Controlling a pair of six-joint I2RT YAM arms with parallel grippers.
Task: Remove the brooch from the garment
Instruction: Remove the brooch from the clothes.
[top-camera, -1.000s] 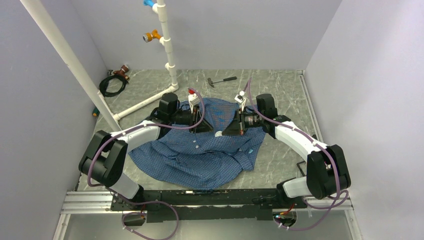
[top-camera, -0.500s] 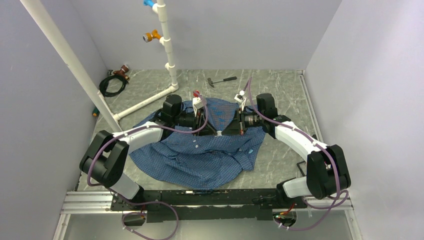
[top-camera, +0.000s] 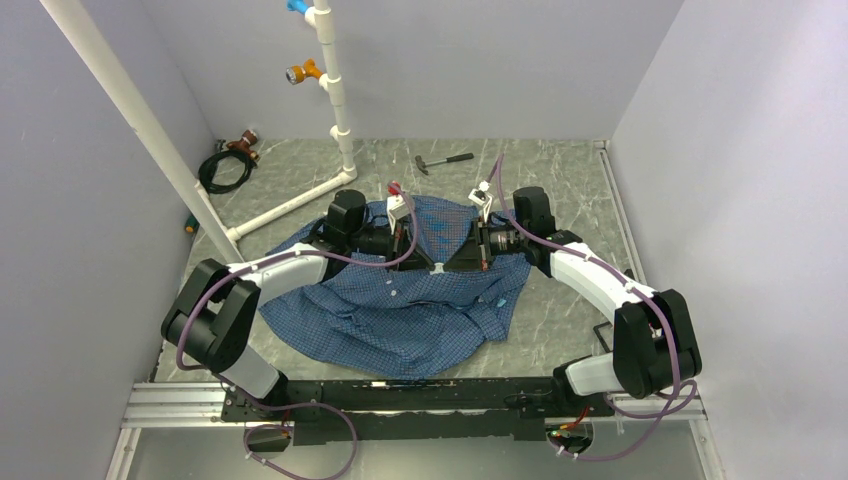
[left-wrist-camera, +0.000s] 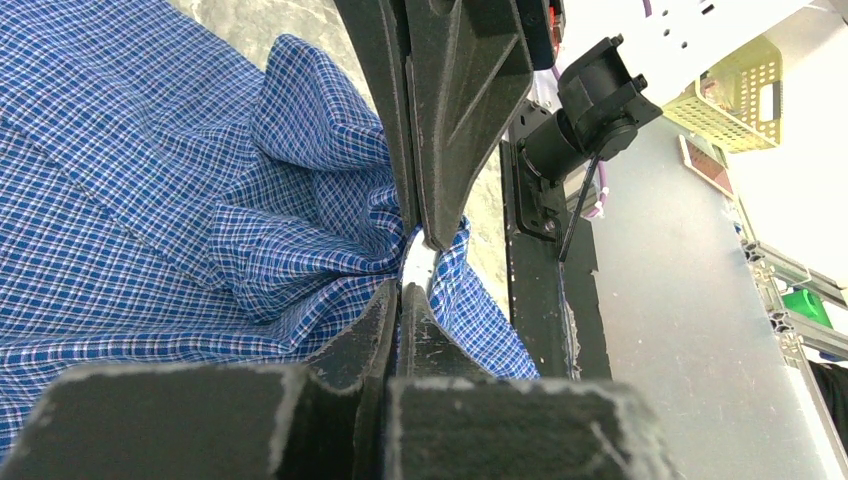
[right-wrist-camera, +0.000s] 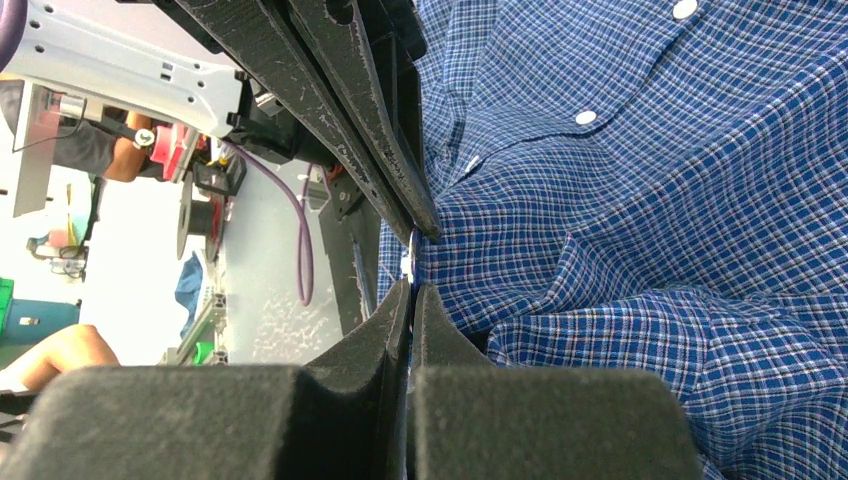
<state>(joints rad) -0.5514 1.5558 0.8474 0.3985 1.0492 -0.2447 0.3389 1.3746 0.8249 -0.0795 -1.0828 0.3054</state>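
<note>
Left gripper (top-camera: 427, 264) closed in since the earlier frame, jaws now clenched on the brooch (left-wrist-camera: 418, 262), a pale sliver at right gripper (top-camera: 448, 264) tips. Right jaws pinch the brooch's other end.

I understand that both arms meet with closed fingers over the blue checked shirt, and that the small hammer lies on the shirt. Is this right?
Not quite: the top view shows the hammer on the bare table beyond the shirt, apart from it. The rest holds.
</note>
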